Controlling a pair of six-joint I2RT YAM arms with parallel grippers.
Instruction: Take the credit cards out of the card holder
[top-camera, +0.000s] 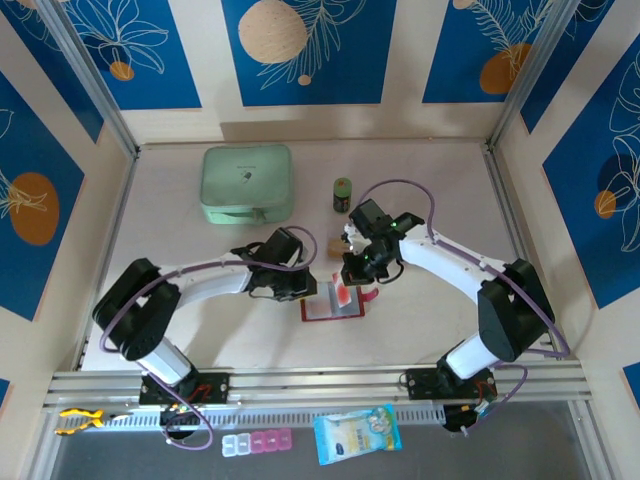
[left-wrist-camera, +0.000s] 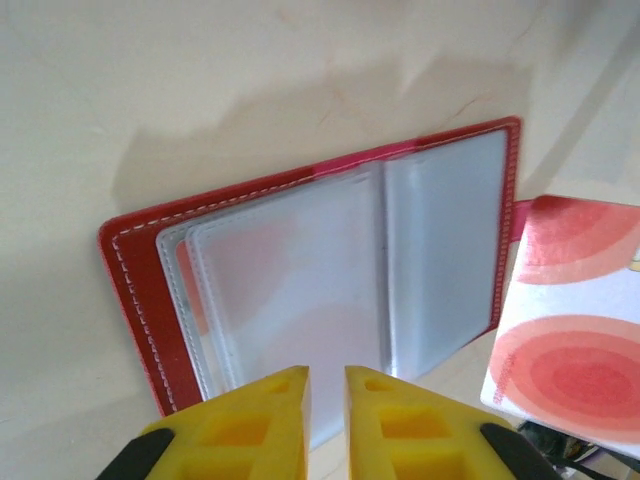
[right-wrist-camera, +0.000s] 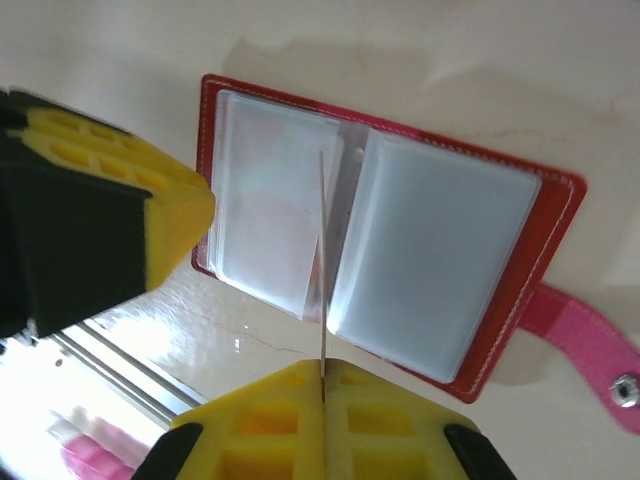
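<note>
Red card holder (left-wrist-camera: 135, 300) open, CC (left-wrist-camera: 570, 330) pinched

The top external camera hangs high behind the arm bases, looking down over the whole desk (top-camera: 430, 335) from afar. The left wrist camera looks past the left claw (left-wrist-camera: 327, 378), close above the open card holder (left-wrist-camera: 300, 260). The right wrist camera, past the right claw (right-wrist-camera: 323, 380), is equally close over it. A credit card (left-wrist-camera: 565, 310) faces the left camera and is edge-on to the right.
</note>
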